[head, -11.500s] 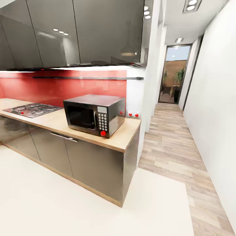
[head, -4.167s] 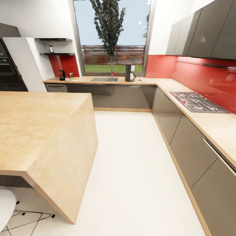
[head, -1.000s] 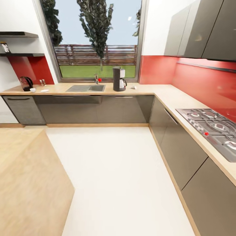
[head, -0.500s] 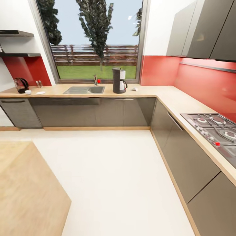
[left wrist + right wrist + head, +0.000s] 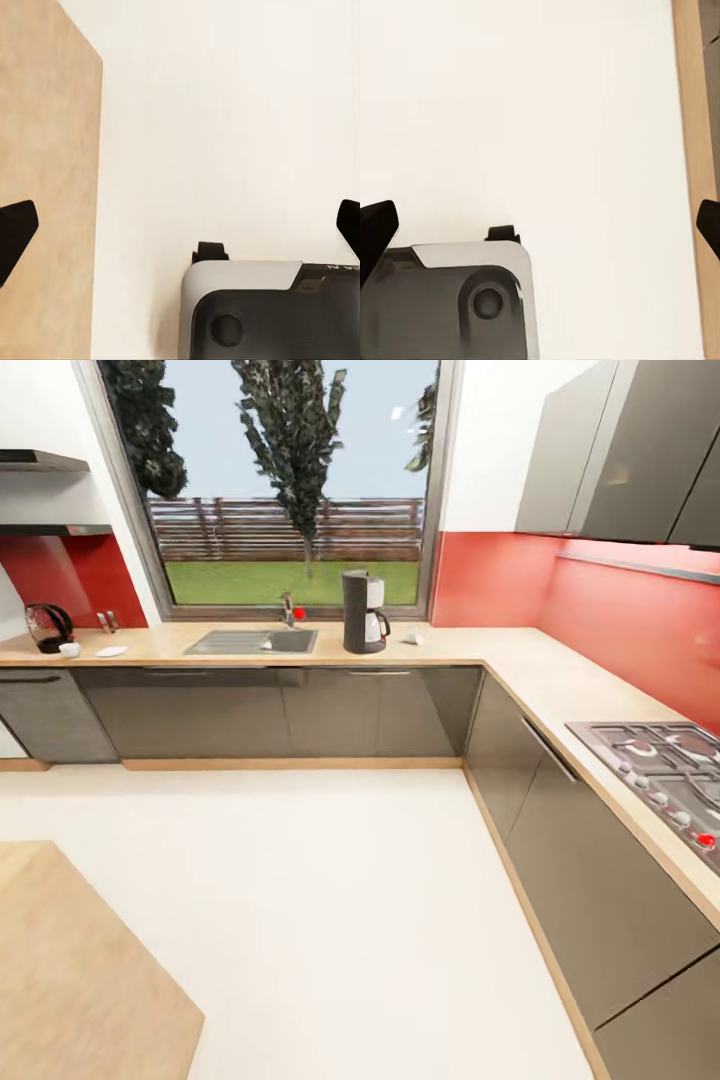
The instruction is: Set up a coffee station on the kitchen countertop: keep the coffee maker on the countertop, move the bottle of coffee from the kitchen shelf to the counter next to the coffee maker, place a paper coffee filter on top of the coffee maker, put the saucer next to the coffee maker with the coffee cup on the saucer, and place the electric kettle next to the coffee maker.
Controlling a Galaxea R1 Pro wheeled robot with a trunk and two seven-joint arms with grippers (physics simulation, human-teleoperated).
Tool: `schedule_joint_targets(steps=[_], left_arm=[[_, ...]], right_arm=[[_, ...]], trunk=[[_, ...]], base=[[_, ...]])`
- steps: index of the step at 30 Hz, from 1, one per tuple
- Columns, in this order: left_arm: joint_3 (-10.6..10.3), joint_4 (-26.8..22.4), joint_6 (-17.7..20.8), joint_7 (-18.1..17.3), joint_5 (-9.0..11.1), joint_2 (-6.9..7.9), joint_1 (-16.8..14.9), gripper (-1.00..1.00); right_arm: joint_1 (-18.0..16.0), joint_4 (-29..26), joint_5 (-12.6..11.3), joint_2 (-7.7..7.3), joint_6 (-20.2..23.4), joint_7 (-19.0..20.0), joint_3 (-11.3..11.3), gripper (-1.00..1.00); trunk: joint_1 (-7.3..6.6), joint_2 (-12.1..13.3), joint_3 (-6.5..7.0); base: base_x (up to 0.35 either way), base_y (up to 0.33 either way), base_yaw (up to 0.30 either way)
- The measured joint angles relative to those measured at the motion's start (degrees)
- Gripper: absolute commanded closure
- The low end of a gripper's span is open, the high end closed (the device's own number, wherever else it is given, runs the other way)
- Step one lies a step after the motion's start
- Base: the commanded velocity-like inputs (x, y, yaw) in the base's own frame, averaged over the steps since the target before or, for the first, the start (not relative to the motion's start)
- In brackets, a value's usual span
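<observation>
While I am out on the open floor with the far surface (image 5: 440,648) ahead of me under the window, none of the task's things is within reach. My left pincer (image 5: 180,229) and my right pincer (image 5: 540,225) both point down at the pale floor, each with its two dark fingertips spread to opposite edges of its wrist view, wide apart and with nothing between them. The coffee maker (image 5: 362,612) stands upright on the surface just beside the sink (image 5: 255,642), and I judge it heavy and stable enough to stay where it is. A small white thing (image 5: 414,637) lies near its far side; it may be the paper filter, though it is too small to tell. If it is, it will be light and flimsy, best pinched gently at the rim. Well apart, at the surface's left end, sits the electric kettle (image 5: 47,627), dark and rounded. I expect it to be rigid and fairly weighty, best taken by its handle, which I cannot make out clearly from here. Just beside it is the coffee cup (image 5: 69,650), small and white, probably hard, smooth and breakable, so a grip across the rim or wall seems wise. The saucer (image 5: 110,652) lies flat near the cup, thin and low, and I judge it awkward to lift except by an edge. The kitchen shelf (image 5: 55,530) hangs above that corner; I cannot make out the coffee bottle.
</observation>
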Motion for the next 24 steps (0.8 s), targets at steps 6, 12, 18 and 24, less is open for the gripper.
schedule_joint_targets(steps=[6,12,18,24], left_arm=[[0.0,0.0,0.0,0.0,0.0,0.00,0.0,-1.00],[0.0,0.0,0.0,0.0,0.0,0.00,0.0,-1.00],[0.0,0.0,0.0,0.0,0.0,0.00,0.0,-1.00],[0.0,0.0,0.0,0.0,0.0,0.00,0.0,-1.00]], right_arm=[[0.0,0.0,0.0,0.00,0.0,0.0,0.0,-1.00],[0.0,0.0,0.0,0.00,0.0,0.0,0.0,-1.00],[0.0,0.0,0.0,0.00,0.0,0.0,0.0,-1.00],[0.0,-0.1,0.0,0.00,0.0,0.0,0.0,-1.00]], trunk=[[0.00,0.0,0.49],[0.00,0.0,1.02],[0.00,0.0,1.56],[0.00,0.0,2.09]], base=[[0.339,0.000,0.000],[0.339,0.000,0.000],[0.339,0.000,0.000],[0.339,0.000,0.000]])
